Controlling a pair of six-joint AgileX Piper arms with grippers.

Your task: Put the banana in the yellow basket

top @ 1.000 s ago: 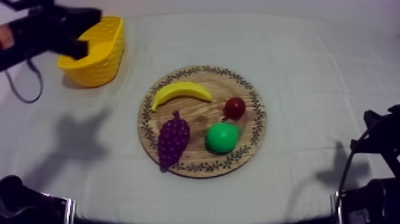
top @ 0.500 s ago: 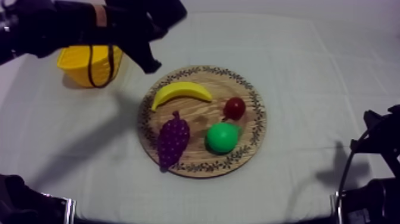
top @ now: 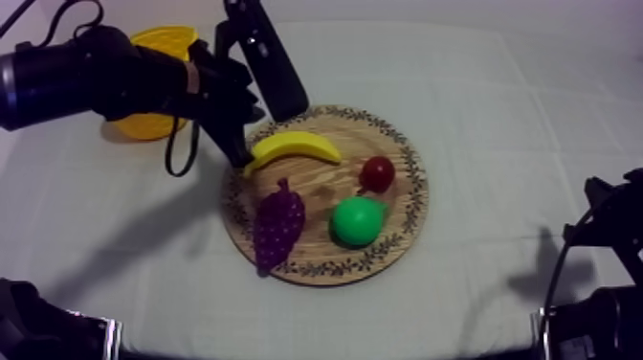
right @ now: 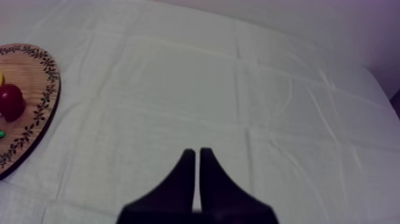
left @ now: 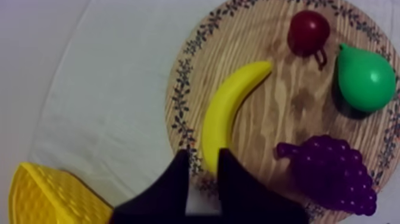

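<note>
Left arm (top: 105,77) is in from the bench's 10 o'clock corner, reaching across to the wooden board (top: 402,230). The left pincer (top: 239,156) hangs at the board's 10 o'clock rim, right at the narrow end of the banana (top: 290,147). From the left wrist camera the left pincer (left: 202,164) is released: two black fingers (left: 177,176) parted, a narrow gap between them, and the banana (left: 227,110) has its near tip just at that gap, not gripped. The banana lies flat on the board (left: 286,107), curving along the 11 o'clock side in the top view.

The rest of the fruit sits on the board with it. The small red fruit (top: 377,173) is at about 2 o'clock from the board's centre, the green pear (top: 357,220) at 4 o'clock, just below the red fruit. The bunch of grapes (top: 277,226) stretches out at 8 o'clock, its stem toward the banana. The wrist camera picks up all three: small red fruit (left: 308,33), pear (left: 364,77), grapes (left: 333,176).

The yellow basket (top: 165,40) stands off the board at its 10 o'clock, partly behind the arm; one corner of the basket (left: 47,196) shows beside the left fingers.

The right arm (top: 598,326) sits low at the bench's 4 o'clock edge. The right pincer (right: 196,154) is clenched on nothing, fingers together in a wedge over bare cloth (right: 268,89), well apart from the board's rim (right: 41,101).
</note>
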